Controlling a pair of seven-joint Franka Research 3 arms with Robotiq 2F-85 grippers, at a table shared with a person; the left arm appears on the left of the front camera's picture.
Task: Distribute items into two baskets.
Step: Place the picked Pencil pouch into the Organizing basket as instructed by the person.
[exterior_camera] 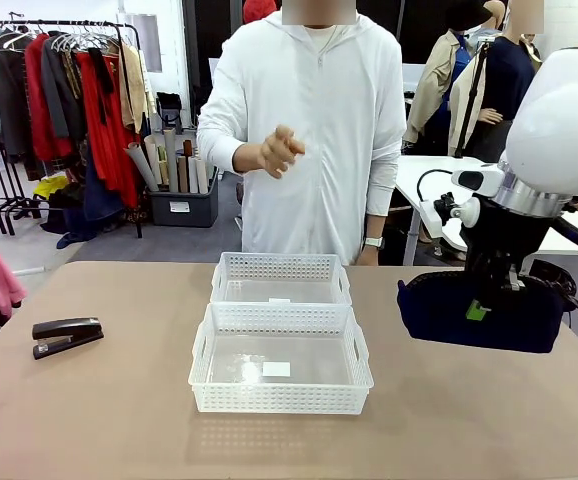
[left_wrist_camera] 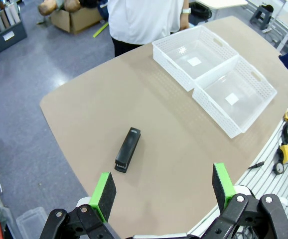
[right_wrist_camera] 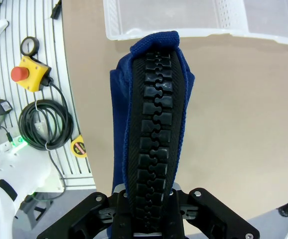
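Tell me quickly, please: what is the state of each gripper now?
Left gripper: open, holding nothing.
Right gripper: closed, holding the navy pouch.

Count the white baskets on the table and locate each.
2. The larger basket sits at the table's middle; the smaller basket lies directly behind it, toward the person. None seems hidden.

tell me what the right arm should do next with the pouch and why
Probably swing the pouch left until it is over the larger basket. The right gripper is shut on the pouch, which hangs to the right of that basket; the basket sits empty and looks wide enough for it.
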